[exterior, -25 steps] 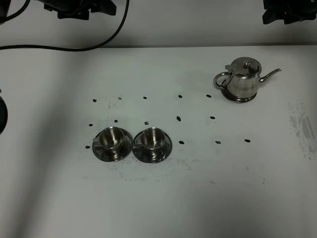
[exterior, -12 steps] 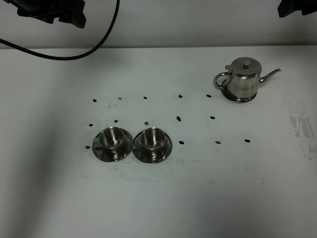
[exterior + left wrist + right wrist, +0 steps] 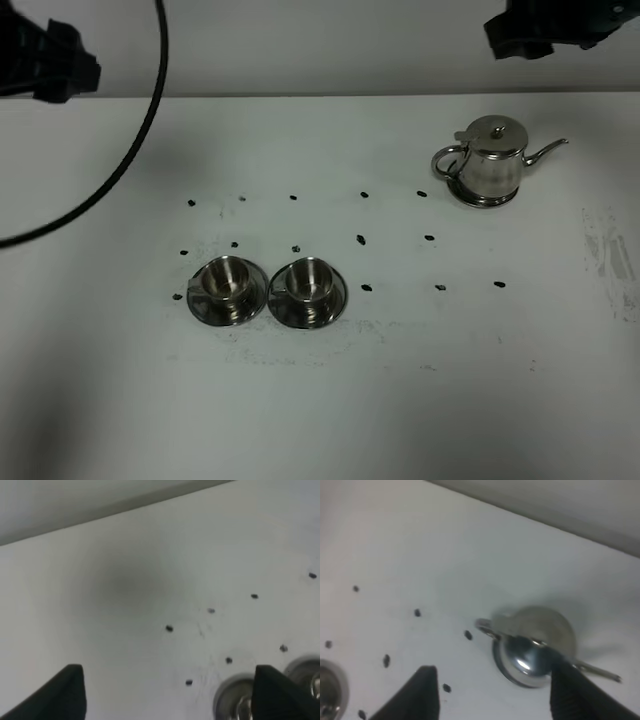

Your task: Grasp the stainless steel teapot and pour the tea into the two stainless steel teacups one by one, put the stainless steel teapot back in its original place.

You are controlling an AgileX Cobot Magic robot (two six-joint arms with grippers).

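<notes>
The stainless steel teapot (image 3: 490,160) stands upright at the back right of the white table, spout to the right, lid on; it also shows in the right wrist view (image 3: 535,642). The two stainless steel teacups (image 3: 227,287) (image 3: 307,289) sit side by side on saucers left of centre. No tea is visible. My left gripper (image 3: 175,697) is open and empty, high above the table, with the cups (image 3: 235,705) at the picture's edge. My right gripper (image 3: 495,697) is open and empty, high above the teapot. Neither touches anything.
Small dark marks (image 3: 360,239) dot the table in rows between cups and teapot. A black cable (image 3: 120,170) hangs from the left arm (image 3: 45,55) over the back left. The right arm (image 3: 550,25) is at the back right. A scuffed patch (image 3: 610,255) lies at the right edge.
The left arm has swung left and the cable with it. The right arm has moved left, toward the space behind the teapot. Teapot and cups have not moved.
</notes>
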